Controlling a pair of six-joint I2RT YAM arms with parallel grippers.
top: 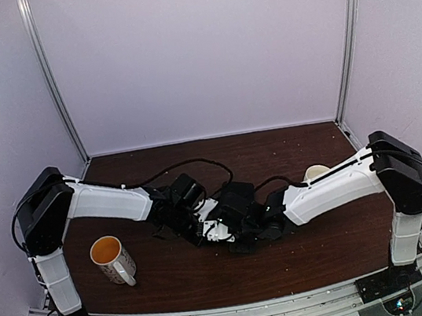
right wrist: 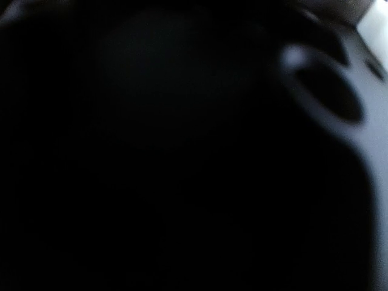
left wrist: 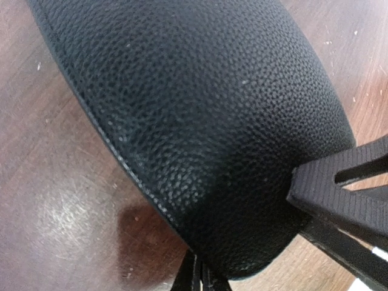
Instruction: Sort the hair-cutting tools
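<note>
No hair-cutting tools show plainly in any view. A black grained case (left wrist: 200,121) fills the left wrist view, its near edge raised a little above the wooden table, with a shadow under it. My left gripper (left wrist: 203,276) is shut, and the case's edge runs in between its fingertips. From above, both grippers meet at the case (top: 237,202) in the middle of the table: the left gripper (top: 198,227) and the right gripper (top: 246,232). One ribbed black finger (left wrist: 339,182) of the right gripper presses against the case. The right wrist view is almost wholly dark, apart from a blurred oval shape.
A white mug (top: 112,259) with an orange inside stands at the front left. A second pale mug (top: 316,172) shows behind the right forearm. The brown table (top: 181,278) ends at a metal rail in front. White walls close the back and sides.
</note>
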